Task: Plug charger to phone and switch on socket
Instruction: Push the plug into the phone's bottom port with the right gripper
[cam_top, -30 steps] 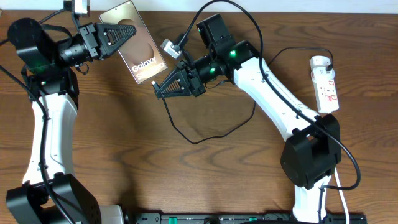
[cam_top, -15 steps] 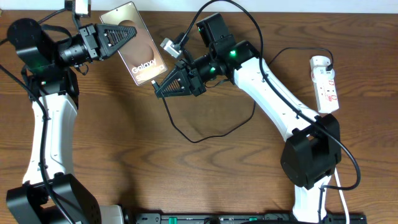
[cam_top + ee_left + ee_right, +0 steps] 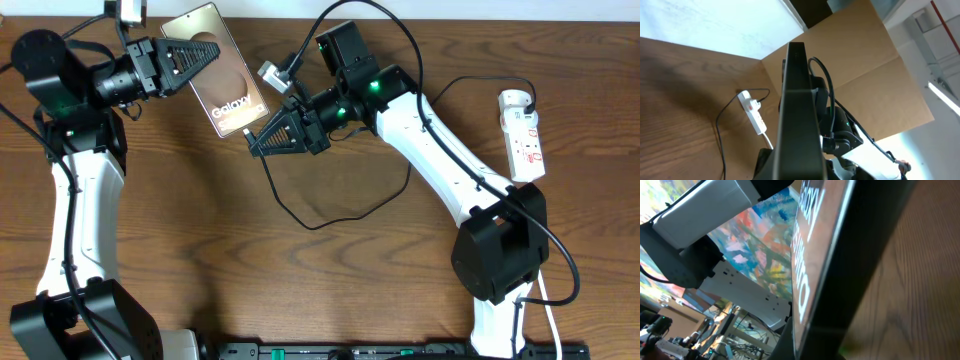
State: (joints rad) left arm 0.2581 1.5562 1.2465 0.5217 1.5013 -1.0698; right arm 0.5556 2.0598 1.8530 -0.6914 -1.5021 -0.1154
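My left gripper (image 3: 203, 56) is shut on the upper end of the phone (image 3: 228, 90), a tan-brown slab with white "Galaxy" lettering, and holds it tilted above the table's far left. In the left wrist view the phone (image 3: 799, 115) shows edge-on. My right gripper (image 3: 256, 143) is shut at the phone's lower end, with the charger (image 3: 320, 226) running out of its tip; the connector's small silver tip shows just at the phone's lower edge. In the right wrist view the phone's edge (image 3: 860, 245) crosses the middle of the frame. The black cable loops across the table to the white socket (image 3: 524, 140) at the far right.
The socket also shows in the left wrist view (image 3: 755, 116), with a rounded white plug (image 3: 513, 100) at its far end. Thicker black robot cables arch over the right arm (image 3: 430, 150). A cardboard wall (image 3: 870, 65) stands at the table's right end.
The phone and the right gripper tip have hardly moved over the last second. Nothing has visibly moved in the last half second.
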